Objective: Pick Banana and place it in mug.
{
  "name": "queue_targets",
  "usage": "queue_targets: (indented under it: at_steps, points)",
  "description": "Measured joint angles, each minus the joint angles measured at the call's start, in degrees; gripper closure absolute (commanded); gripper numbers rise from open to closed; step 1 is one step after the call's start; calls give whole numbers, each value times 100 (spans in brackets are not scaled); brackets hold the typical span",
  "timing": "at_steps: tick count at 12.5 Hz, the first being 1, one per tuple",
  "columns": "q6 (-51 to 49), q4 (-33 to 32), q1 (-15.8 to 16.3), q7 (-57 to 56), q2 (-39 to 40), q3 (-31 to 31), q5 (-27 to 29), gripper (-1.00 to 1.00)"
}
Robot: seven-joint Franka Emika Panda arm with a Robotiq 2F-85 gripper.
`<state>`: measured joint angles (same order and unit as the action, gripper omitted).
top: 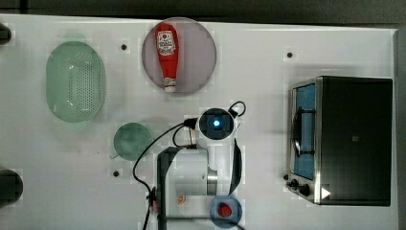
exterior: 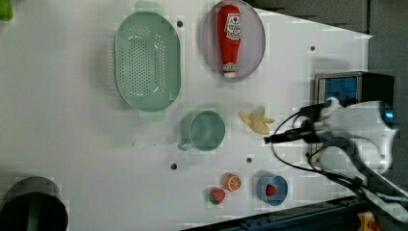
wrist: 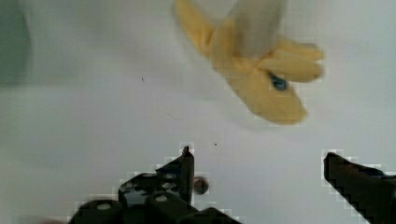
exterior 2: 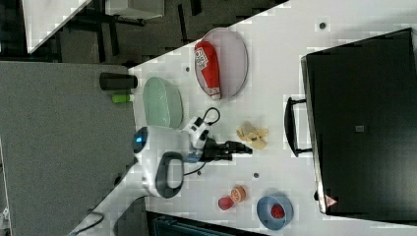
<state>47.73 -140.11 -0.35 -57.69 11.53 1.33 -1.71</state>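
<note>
The banana point(exterior: 257, 121) is a pale yellow, partly peeled toy lying on the white table, to the left view's right of the mug point(exterior: 207, 131). The mug is round, green, upright and empty, and it also appears from above point(top: 132, 141). My gripper point(exterior: 267, 140) hovers open just beside the banana, on the side away from the mug, with nothing between its fingers. In the wrist view the banana point(wrist: 254, 60) lies ahead of the open gripper point(wrist: 259, 156), apart from both black fingertips. In the right view the gripper point(exterior 2: 248, 149) sits just below the banana point(exterior 2: 252, 135).
A pale-green colander point(exterior: 146, 60) and a plate point(exterior: 255, 36) with a ketchup bottle point(exterior: 230, 38) sit beyond the mug. An orange slice point(exterior: 231, 182), a strawberry point(exterior: 217, 195) and a blue bowl point(exterior: 262, 183) lie nearer the arm's base. A toaster oven point(top: 354, 139) stands at the top view's right.
</note>
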Motion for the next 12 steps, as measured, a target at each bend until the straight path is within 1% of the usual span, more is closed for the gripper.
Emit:
queue_targets:
  at_steps: [2, 4, 6, 9, 10, 11, 12]
  points:
    - [716, -157, -3, -671, 382, 60, -11, -100]
    - [1343, -145, -105, -1007, 645, -41, -65, -100]
    - [1807, -67, -93, -1080, 792, -19, -9, -100]
    - [2098, 34, -56, -1085, 1028, 140, -56, -15]
    - [2121, 56, -36, -1119, 1116, 179, -56, 5]
    - [2149, 45, -57, -1231, 1144, 166, -55, 30]
    - [2221, -22, -51, -1304, 1129, 131, -56, 36]
